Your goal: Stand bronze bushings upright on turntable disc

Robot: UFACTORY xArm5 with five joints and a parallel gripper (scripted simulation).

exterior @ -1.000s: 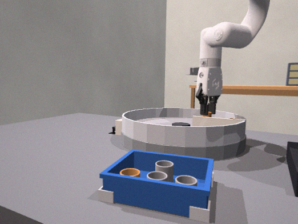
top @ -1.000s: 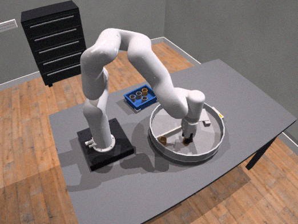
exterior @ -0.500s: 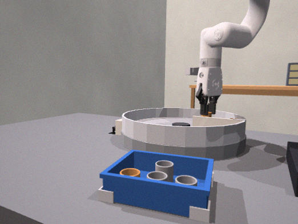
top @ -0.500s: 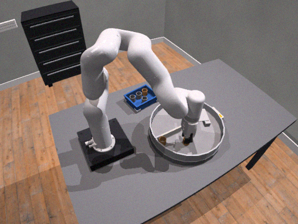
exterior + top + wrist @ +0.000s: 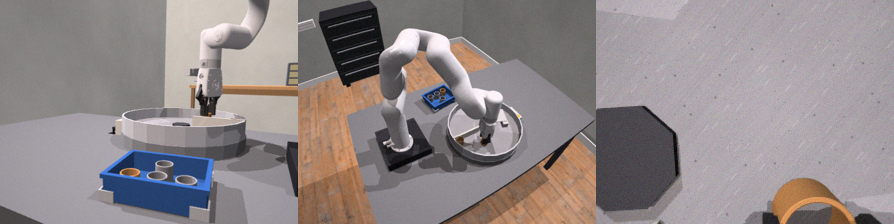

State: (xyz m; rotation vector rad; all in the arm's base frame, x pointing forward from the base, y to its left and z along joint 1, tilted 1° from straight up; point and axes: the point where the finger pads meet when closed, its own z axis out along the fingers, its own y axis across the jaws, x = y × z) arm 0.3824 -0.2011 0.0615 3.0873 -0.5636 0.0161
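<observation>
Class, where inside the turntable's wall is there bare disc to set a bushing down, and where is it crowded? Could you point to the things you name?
Bare disc [image 5: 469, 123] [image 5: 761, 100] lies between the dark hub [image 5: 181, 124] [image 5: 633, 157] and the held bronze bushing [image 5: 801, 192]. It is crowded near the divider [image 5: 468, 131] [image 5: 218, 121], beside the standing bronze bushing [image 5: 460, 140].
</observation>
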